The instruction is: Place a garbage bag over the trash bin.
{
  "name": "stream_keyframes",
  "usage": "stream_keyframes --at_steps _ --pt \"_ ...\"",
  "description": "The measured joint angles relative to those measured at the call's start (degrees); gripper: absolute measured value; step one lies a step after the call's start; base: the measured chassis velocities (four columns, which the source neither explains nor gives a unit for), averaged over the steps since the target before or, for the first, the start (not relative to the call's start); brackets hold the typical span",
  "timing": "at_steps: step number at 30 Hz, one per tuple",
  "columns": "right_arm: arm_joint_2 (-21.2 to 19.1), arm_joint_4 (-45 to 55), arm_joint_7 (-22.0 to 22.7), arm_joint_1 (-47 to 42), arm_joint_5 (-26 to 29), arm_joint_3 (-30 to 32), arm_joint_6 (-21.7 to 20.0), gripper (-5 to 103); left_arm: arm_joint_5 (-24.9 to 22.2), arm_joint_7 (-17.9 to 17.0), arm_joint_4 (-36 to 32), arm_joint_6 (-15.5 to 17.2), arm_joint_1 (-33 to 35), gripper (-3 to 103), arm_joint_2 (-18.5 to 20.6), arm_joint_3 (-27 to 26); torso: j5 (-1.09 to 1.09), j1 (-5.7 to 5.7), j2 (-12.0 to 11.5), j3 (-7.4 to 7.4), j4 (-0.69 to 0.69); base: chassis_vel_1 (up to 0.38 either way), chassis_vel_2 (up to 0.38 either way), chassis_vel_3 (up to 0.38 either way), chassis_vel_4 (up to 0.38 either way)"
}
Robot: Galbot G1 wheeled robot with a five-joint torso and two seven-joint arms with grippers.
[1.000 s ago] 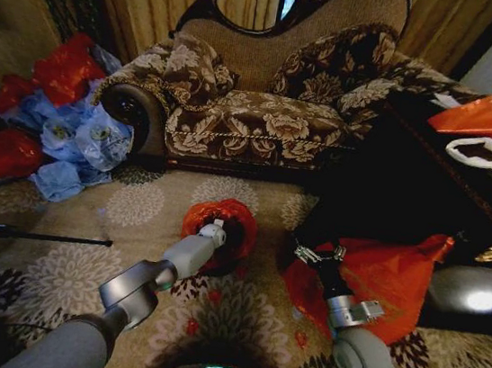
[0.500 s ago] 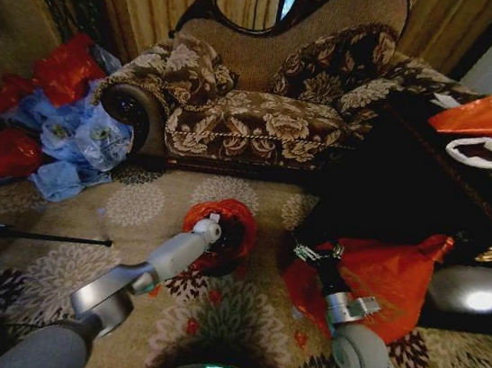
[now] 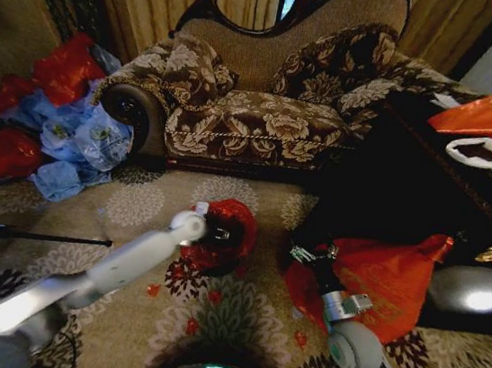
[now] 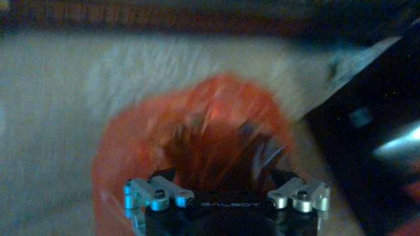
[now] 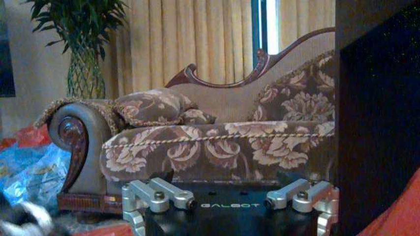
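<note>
Bin: trash bin (image 3: 226, 234) on the carpet in front of the sofa (image 3: 268, 87), dark inside showing.
Bag: garbage bag (image 3: 221, 235) wrapped around the bin, mouth open at the top.
Left gripper (image 3: 202, 226): at the bin's rim, swung more to the left than a second ago; fingers hard to see, cannot tell.
Right gripper (image 3: 302, 253): raised to the right of the bin, by the big orange bag (image 3: 379, 279); cannot tell.
Meaning: bag looks nearly on.

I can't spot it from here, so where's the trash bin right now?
In the head view the trash bin stands on the floral carpet before the sofa, sheathed in the garbage bag, with the left gripper at its rim.
</note>
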Motion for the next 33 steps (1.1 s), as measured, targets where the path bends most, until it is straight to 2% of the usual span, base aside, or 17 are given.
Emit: stream_keyframes --at_steps 1,2,3,4,5,6,8,10,11,15,19,20,24,31,33 --pt "0.05 -0.20 -0.05 0.01 -0.05 -0.14 0.00 100 2.47 4.07 -2.90 -1.93 2.64 98 2.67 -3.06 -0.01 0.00 0.00 0.00 -0.02 0.000 0.000 0.000 0.000" --pt "0.25 -0.44 -0.10 0.03 -0.25 -0.38 0.01 100 8.80 11.02 -4.80 -5.82 7.09 99 6.56 -7.27 0.03 0.00 0.01 -0.01 -0.01 0.000 0.000 0.000 0.000" --pt "0.25 -0.44 -0.10 0.03 -0.25 -0.38 0.01 100 8.80 11.02 -4.80 -5.82 7.09 99 6.56 -7.27 0.03 0.00 0.01 -0.01 -0.01 0.000 0.000 0.000 0.000" --pt "0.52 -0.63 -0.13 0.08 -0.45 -0.61 0.01 100 14.33 15.88 -4.35 -9.54 10.57 100 8.75 -9.79 0.05 -0.01 0.02 -0.01 0.01 0.000 0.000 0.000 0.000" --pt "0.84 -0.75 -0.13 0.12 -0.73 -0.87 0.01 100 20.96 20.90 -1.90 -14.64 14.30 100 10.17 -12.13 -0.02 -0.01 0.01 0.00 0.02 0.000 0.000 0.000 0.000" --pt "0.84 -0.75 -0.13 0.12 -0.73 -0.87 0.01 100 20.96 20.90 -1.90 -14.64 14.30 100 10.17 -12.13 -0.02 -0.01 0.01 0.00 0.02 0.000 0.000 0.000 0.000" --pt "1.41 -0.87 -0.14 0.06 -1.22 -1.23 -0.01 100 29.17 25.68 4.06 -22.19 18.46 100 10.18 -13.76 -0.03 0.00 0.01 0.00 0.03 0.000 0.000 0.000 0.000" --pt "1.62 -0.88 -0.11 -0.31 -1.66 -1.33 -0.05 100 31.63 27.58 9.48 -26.74 19.83 100 8.12 -13.81 -0.03 0.00 0.01 0.01 0.01 0.000 0.000 0.000 0.000" --pt "1.62 -0.88 -0.11 -0.31 -1.66 -1.33 -0.05 100 31.63 27.58 9.48 -26.74 19.83 100 8.12 -13.81 -0.03 0.00 0.01 0.01 0.01 0.000 0.000 0.000 0.000" --pt "1.45 -0.65 -0.02 -1.74 -2.22 -0.57 -0.01 100 29.79 29.84 18.59 -28.54 17.21 100 2.61 -11.73 -0.01 0.00 0.01 0.01 -0.01 0.000 0.000 0.000 0.000" --pt "1.38 -0.45 0.01 -2.85 -2.55 0.10 0.25 100 26.93 29.95 22.84 -28.32 14.58 102 0.17 -11.03 0.00 0.01 0.01 0.01 -0.03 0.000 0.000 0.000 0.000" --pt "1.36 -0.39 0.02 -3.40 -2.64 0.45 0.48 100 25.14 29.83 25.33 -27.88 12.93 101 -1.08 -10.68 0.02 0.01 0.01 0.01 -0.03 0.000 0.000 0.000 0.000" --pt "1.34 -0.38 0.07 -4.04 -2.83 0.97 0.72 100 22.78 29.99 29.75 -27.11 9.74 98 -3.30 -9.37 0.02 0.01 0.00 0.01 -0.02 0.000 0.000 0.000 0.000" --pt "1.42 -0.80 0.22 -4.07 -3.10 1.06 0.93 100 22.81 30.38 36.79 -26.94 5.93 97 -8.73 -8.11 -0.01 0.01 -0.01 0.01 -0.02 0.000 0.000 0.000 0.000" --pt "1.35 -0.80 0.27 -4.21 -3.10 1.19 0.96 100 23.52 30.53 38.55 -27.04 4.74 100 -10.24 -8.07 0.02 0.01 0.00 0.01 -0.02 0.000 0.000 0.000 0.000"
